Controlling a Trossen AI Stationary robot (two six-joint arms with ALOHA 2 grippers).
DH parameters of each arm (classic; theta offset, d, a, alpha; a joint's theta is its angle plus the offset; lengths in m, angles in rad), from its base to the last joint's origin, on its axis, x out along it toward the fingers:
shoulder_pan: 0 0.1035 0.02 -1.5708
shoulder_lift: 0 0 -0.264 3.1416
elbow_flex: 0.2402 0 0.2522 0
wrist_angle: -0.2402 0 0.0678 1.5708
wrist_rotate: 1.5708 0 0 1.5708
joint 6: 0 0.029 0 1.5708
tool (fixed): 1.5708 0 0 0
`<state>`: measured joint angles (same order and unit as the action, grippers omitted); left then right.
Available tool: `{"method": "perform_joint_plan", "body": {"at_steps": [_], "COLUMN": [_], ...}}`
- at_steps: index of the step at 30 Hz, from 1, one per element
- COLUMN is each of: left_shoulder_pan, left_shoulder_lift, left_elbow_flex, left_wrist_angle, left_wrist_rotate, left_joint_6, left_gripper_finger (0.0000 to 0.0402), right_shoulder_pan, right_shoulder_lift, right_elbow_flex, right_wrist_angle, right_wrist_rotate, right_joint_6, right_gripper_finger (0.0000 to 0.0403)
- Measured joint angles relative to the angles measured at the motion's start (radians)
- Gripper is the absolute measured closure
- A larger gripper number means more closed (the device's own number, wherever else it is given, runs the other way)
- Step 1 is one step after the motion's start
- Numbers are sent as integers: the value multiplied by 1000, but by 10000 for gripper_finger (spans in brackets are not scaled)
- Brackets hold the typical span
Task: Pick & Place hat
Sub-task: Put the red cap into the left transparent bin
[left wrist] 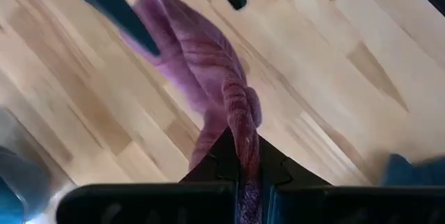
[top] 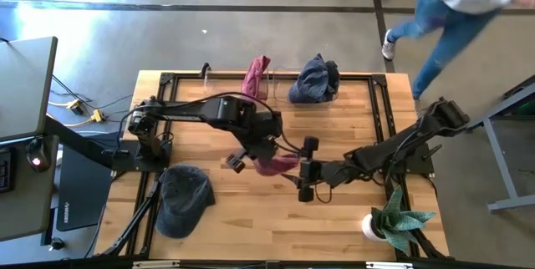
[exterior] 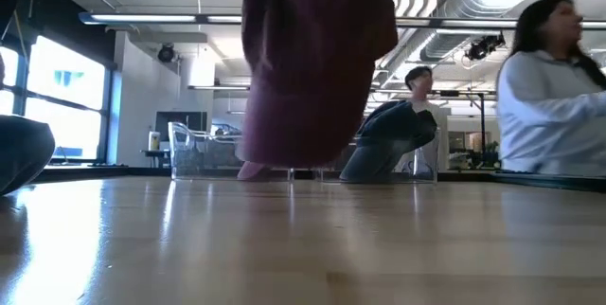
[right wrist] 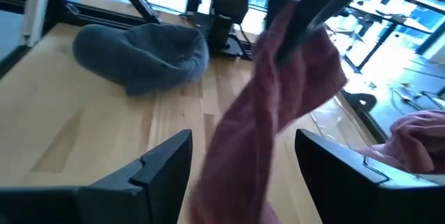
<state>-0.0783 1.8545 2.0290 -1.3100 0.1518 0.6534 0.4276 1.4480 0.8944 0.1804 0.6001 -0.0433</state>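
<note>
Left fingers (left wrist: 249, 182) pinch the maroon fabric hat (top: 272, 164), which hangs above mid-desk. Left arm reaches from the left side, elbow bent, wrist pointing down. Right fingers (right wrist: 240, 158) stand spread either side of the hanging hat, gripping nothing; right arm stretches well above the wooden desk (top: 334, 219) from the right.

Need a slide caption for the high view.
Left gripper shut on maroon hat mid-table; right gripper open beside it; grey hat lies on the table.
</note>
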Motion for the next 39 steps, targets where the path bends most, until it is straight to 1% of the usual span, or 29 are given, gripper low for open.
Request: {"method": "perform_joint_plan", "body": {"at_steps": [3,5,7,10,15,16,17,20,22,25,27,29,32,34,36,37,39], "left_shoulder_pan": [0,-1,-1,0,0,0,0,0,7,34,54,75,105,114,112,111,110], "left_shoulder_lift": [29,41,41,32,37,37,37,37,37,37,34,17,4,-21,-73,-111,-214], "left_elbow_flex": [9,0,1,6,3,3,3,3,3,4,4,3,-1,-61,-154,-209,-358], "left_wrist_angle": [67,50,72,102,137,139,137,141,141,125,73,-24,-92,-69,17,81,162], "left_wrist_rotate": [25,28,29,31,4,0,-5,-45,-82,-130,-150,-155,-136,-124,-122,-116,-114], "left_joint_6": [17,22,25,28,21,7,-19,-102,-136,-162,-171,-214,-301,-319,-317,-314,-323], "left_gripper_finger": [401,401,401,401,401,401,401,390,368,322,290,264,247,247,254,259,271], "right_shoulder_pan": [-8,-21,-37,-55,-77,-79,-82,-82,-84,-94,-106,-124,-160,-190,-224,-242,-280], "right_shoulder_lift": [12,13,13,13,13,12,12,12,12,12,12,12,11,4,-12,-23,-45], "right_elbow_flex": [0,0,0,0,0,0,0,0,0,0,0,0,0,0,0,0,0], "right_wrist_angle": [9,12,15,13,12,14,14,9,-5,-37,-56,-71,-67,-58,-57,-57,-47], "right_wrist_rotate": [10,-24,-79,-135,-206,-212,-216,-207,-207,-186,-167,-148,-131,-140,-138,-133,-136], "right_joint_6": [13,43,66,69,69,69,69,118,141,176,213,227,229,228,218,206,174], "right_gripper_finger": [159,172,196,253,374,388,392,384,393,396,396,399,398,399,399,399,400]}}
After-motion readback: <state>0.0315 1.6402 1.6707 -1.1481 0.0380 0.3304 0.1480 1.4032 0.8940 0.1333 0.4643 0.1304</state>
